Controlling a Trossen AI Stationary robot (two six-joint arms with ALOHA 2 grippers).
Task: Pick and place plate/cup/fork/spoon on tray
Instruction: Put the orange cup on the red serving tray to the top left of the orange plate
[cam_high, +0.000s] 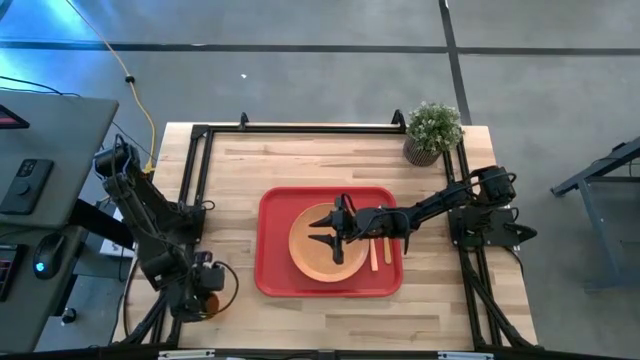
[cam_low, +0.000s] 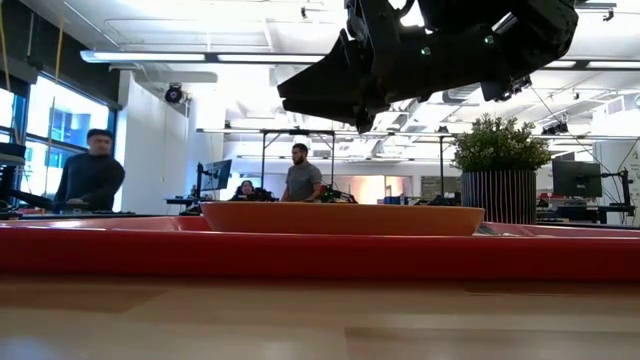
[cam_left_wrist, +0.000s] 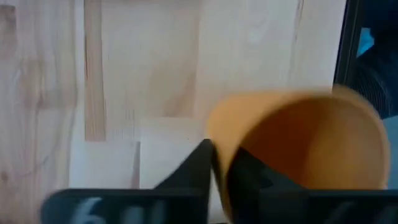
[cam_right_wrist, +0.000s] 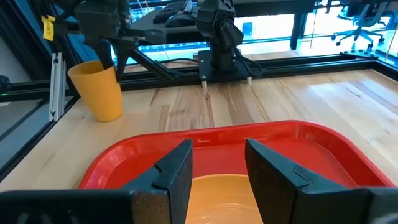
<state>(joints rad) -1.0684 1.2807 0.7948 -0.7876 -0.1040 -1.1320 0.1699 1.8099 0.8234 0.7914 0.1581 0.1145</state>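
High view: right gripper partly open, empty, above plate; left gripper clamps cup.

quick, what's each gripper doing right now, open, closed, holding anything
Left gripper: shut on the cup, at the table's left edge.
Right gripper: open and empty, above the plate on the tray.

round shallow orange plate: flat in large red rectangular tray | small orange-amber cup: upright off tray near table's edge | orange-handled utensils: on tray beside plate
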